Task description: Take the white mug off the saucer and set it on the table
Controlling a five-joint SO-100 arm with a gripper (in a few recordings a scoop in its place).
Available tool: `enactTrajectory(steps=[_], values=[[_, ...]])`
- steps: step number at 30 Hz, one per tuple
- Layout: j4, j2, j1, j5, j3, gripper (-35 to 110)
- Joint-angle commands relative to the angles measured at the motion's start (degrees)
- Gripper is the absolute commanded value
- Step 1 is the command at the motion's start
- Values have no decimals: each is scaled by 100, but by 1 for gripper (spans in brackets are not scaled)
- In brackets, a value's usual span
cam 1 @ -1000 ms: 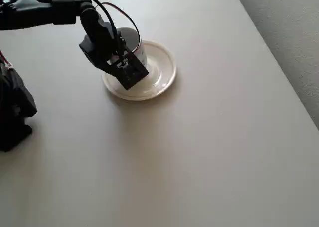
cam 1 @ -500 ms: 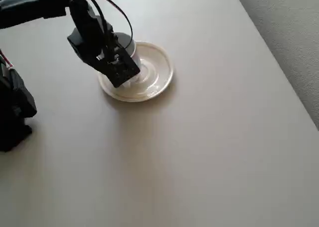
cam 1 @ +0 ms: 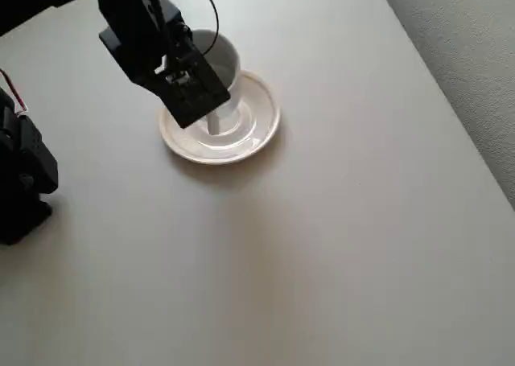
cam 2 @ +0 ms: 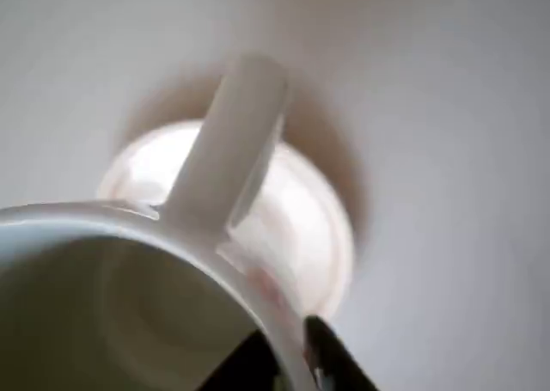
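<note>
Overhead view first: the black gripper [cam 1: 195, 88] was clamped on the white mug [cam 1: 222, 59], whose round open rim and pale, shadowed inside showed just past the gripper's upper right. The mug sat above the upper left part of the saucer [cam 1: 249, 129], a round cream-white dish with a raised rim and a ringed centre well, lying on the plain beige-grey table [cam 1: 322, 237]. Whether the mug's base touched the saucer could not be told.

Wrist view next: the white mug [cam 2: 129, 296] filled the lower left, its thick rim curving across, its loop handle [cam 2: 228, 146] pointing up and away. One dark finger [cam 2: 331, 365] pressed against the rim's outer side. The saucer [cam 2: 301, 228] lay blurred beneath, on the table [cam 2: 455, 150].
</note>
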Motion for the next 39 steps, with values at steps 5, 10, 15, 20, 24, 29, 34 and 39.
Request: enactTrajectory(steps=[5, 10, 15, 20, 24, 29, 34, 39], values=[[-53, 132, 1230, -1046, -677, -2], [-299, -202, 1723, -1406, -615, -2], [-571, -729, 2083, -1661, -606, -2], [-870, -1354, 2443, -1881, -606, -2], [-1037, -1688, 2593, -2013, -606, -2], [-1081, -1811, 2654, -2030, -606, 2], [-923, -1775, 2619, -2109, -606, 14], [-773, -1600, 2575, -2109, -606, 18]])
